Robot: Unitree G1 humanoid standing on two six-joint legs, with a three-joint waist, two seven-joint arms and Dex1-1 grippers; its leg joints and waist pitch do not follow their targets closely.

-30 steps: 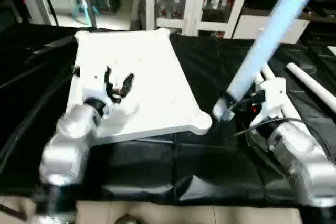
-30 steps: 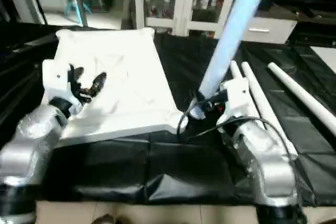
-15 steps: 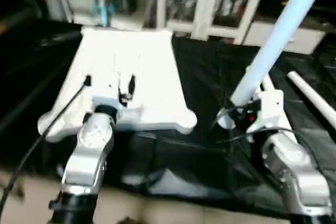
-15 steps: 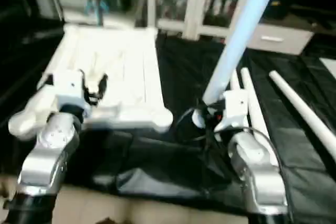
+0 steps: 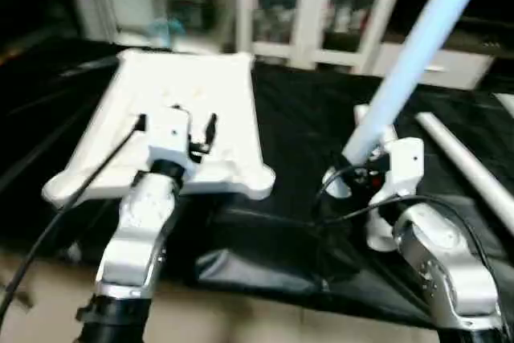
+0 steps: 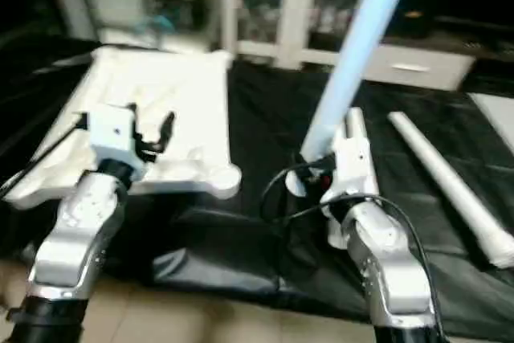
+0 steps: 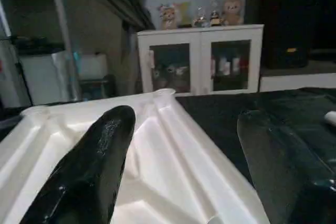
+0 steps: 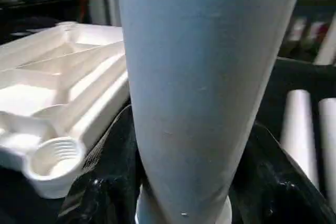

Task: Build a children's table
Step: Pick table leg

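Observation:
The white tabletop (image 5: 189,90) lies ribbed side up on the black cloth, and a round corner socket (image 8: 51,157) shows near the held leg's end. My left gripper (image 5: 177,124) hovers over the tabletop's near part, open, with nothing between its black fingers (image 7: 97,161). My right gripper (image 5: 353,173) is shut on a long white leg (image 5: 418,46) close to its lower end. This leg (image 8: 202,87) slants up and to the right, its lower end just above the cloth to the right of the tabletop's near right corner.
Three more white legs (image 6: 446,182) (image 6: 354,129) lie on the black cloth (image 5: 301,118) at the right. A white cabinet (image 5: 321,14) with glass doors stands behind the table. The cloth's near edge hangs over pale floor (image 5: 241,319).
The whole picture has shifted with the camera. My left gripper now sits closer to the tabletop's near edge, still open. The right gripper keeps the leg at about the same slant.

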